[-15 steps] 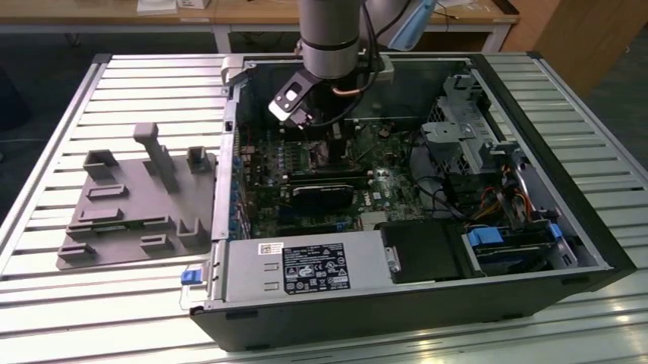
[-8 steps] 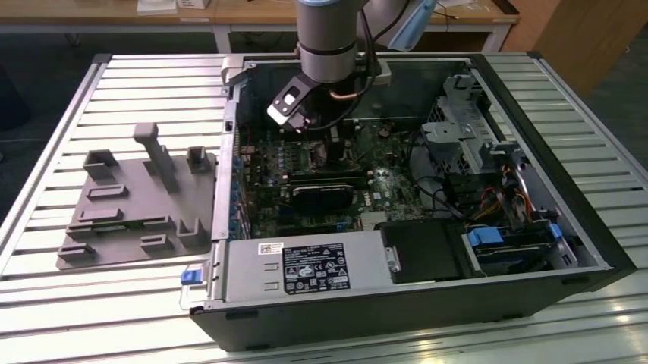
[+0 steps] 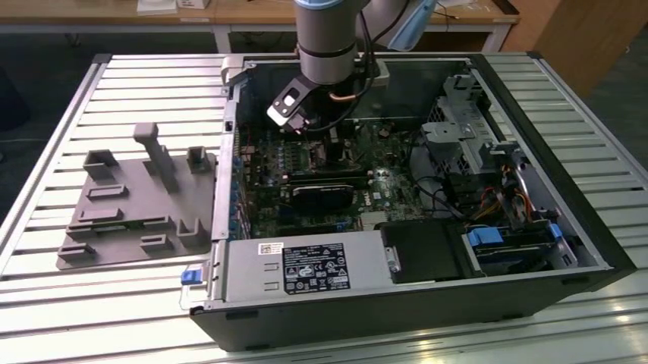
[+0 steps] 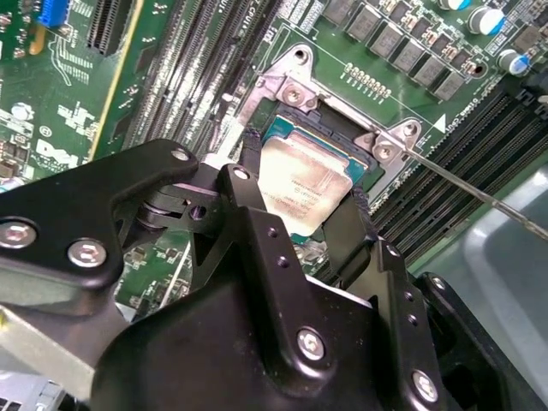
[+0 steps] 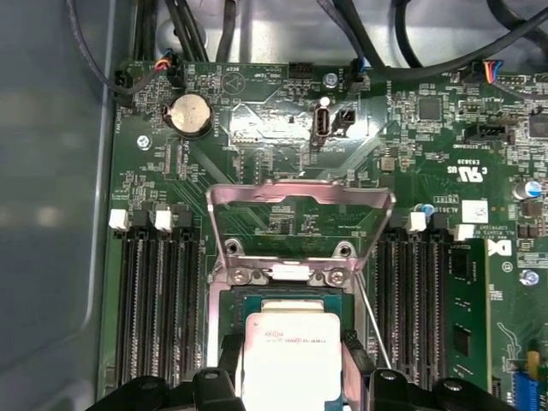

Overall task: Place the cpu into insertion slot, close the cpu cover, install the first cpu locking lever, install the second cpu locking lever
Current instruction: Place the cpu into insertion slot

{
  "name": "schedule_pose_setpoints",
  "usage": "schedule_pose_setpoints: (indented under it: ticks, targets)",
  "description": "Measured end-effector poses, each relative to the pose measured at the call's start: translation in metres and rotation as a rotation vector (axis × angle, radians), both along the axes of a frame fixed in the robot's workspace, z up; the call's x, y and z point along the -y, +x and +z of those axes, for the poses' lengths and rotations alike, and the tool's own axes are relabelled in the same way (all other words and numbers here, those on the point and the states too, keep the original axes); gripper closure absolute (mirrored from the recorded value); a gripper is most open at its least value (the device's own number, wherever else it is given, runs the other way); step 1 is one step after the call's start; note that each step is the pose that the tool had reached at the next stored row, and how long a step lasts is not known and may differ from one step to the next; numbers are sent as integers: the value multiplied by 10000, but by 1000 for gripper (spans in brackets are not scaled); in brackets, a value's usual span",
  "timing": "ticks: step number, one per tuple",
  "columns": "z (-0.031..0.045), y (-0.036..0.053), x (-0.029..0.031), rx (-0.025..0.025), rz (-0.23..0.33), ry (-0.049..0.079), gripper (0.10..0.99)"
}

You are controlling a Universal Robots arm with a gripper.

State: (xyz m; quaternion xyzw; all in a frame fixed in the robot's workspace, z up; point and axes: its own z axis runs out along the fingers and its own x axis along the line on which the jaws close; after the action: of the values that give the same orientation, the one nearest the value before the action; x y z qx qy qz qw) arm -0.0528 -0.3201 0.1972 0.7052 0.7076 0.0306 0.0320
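The cpu [image 4: 304, 184], a flat square chip with a silver-grey top, sits tilted just over the insertion slot [image 4: 330, 127]; whether it is fully seated cannot be told. The hand [image 4: 306, 180] is clamped on the cpu, one black finger against each of two opposite edges. In the first wrist view, the cpu cover [image 5: 300, 192], a thin silver frame with a square window, stands raised open on its hinge just beyond the slot. A thin metal locking lever [image 4: 479, 195] slants away from one corner of the slot, unlatched. Long black memory slots [image 5: 154, 300] run on both sides of the slot on the green motherboard [image 5: 257, 128], which also carries a round coin battery [image 5: 190, 114]. In the exterior view, the robot arm [image 3: 326, 38] reaches down into an open computer case [image 3: 405, 318] lying on a slatted metal table [image 3: 152, 83]. A grey moulded fixture [image 3: 132, 220] lies beside the case, on the exterior view's left.
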Motion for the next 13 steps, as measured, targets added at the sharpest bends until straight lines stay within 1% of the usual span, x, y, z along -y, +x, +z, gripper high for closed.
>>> schedule_pose_setpoints:
  ticks: [7,13]
  targets:
    - [-37,-1,-19,0,0,0,549]
    - [-40,-1,-19,0,0,0,549]
